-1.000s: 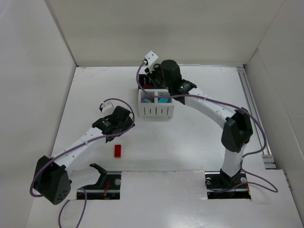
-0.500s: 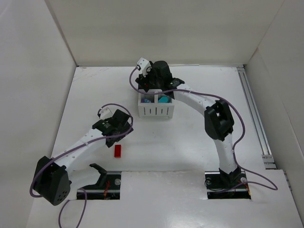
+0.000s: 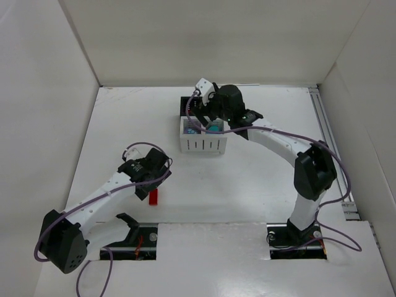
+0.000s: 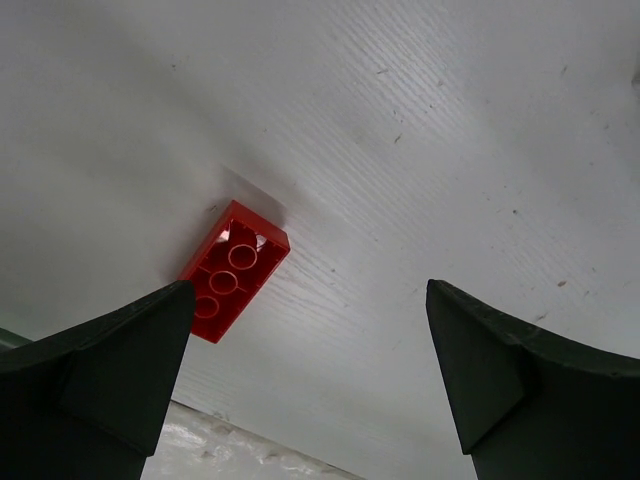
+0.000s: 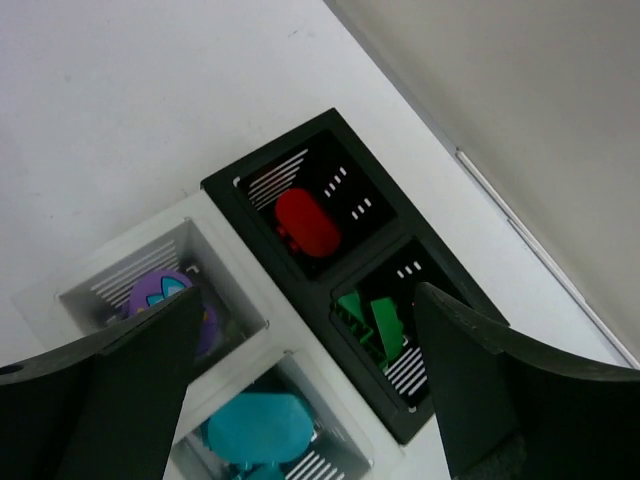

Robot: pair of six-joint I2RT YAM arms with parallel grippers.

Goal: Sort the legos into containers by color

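On the left of the white table (image 3: 247, 185), left gripper (image 3: 152, 187) lowered over a single red lego brick (image 3: 154, 197), near the front edge, well apart from the bin. In the left wrist view, two dark fingers (image 4: 120, 350) spread wide with nothing held, the left gripper (image 4: 310, 300) open above bare tabletop. Red lego brick (image 4: 233, 270) lying hollow side up, three round tubes showing, set between the fingers and close to the one on the left of that view; contact not clear. Toward the middle and back of the table, square four-compartment container block (image 3: 203, 143), white slatted wall facing forward. Directly above it, right gripper (image 3: 201, 114), its arm reaching in from the right. In the right wrist view, right gripper (image 5: 308, 293) with fingers (image 5: 100, 400) wide apart and empty, hanging over the container block (image 5: 235, 262). Inside: purple piece (image 5: 165, 297) in one white compartment, cyan piece (image 5: 258, 425) in the other, rounded red piece (image 5: 307, 222) in one black compartment, green pieces (image 5: 375, 322) in the other.
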